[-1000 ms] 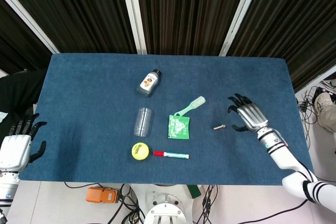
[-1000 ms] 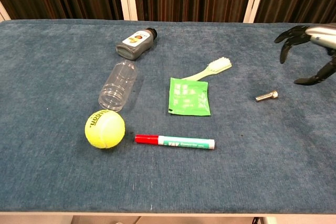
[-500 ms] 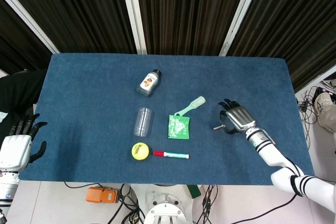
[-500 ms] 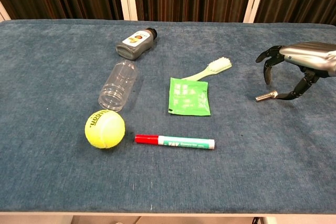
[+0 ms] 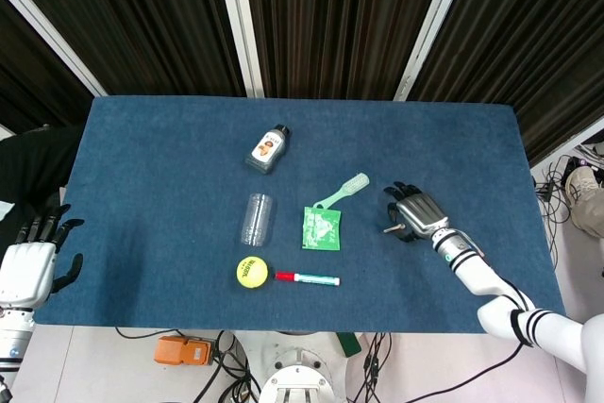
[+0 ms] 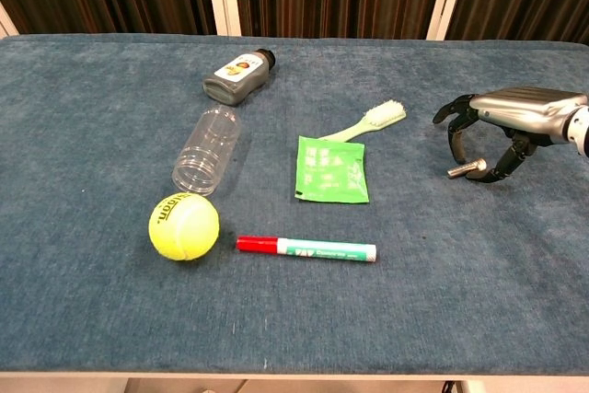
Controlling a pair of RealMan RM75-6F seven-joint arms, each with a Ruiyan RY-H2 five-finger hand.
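Right robot hand point(image 6: 492, 131) arched over bolt point(image 6: 467, 168) on counter point(image 6: 92, 319), fingers spread either side, not pinching yet. Risk: small round bolt may roll or skid from fingertips. Left robot hand point(image 5: 28, 266) spread, idle

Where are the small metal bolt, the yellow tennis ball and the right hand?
small metal bolt point(image 6: 467, 168), chest view, shank
yellow tennis ball point(image 6: 184, 225), chest view, centre
right hand point(image 6: 502, 117), chest view, back of hand
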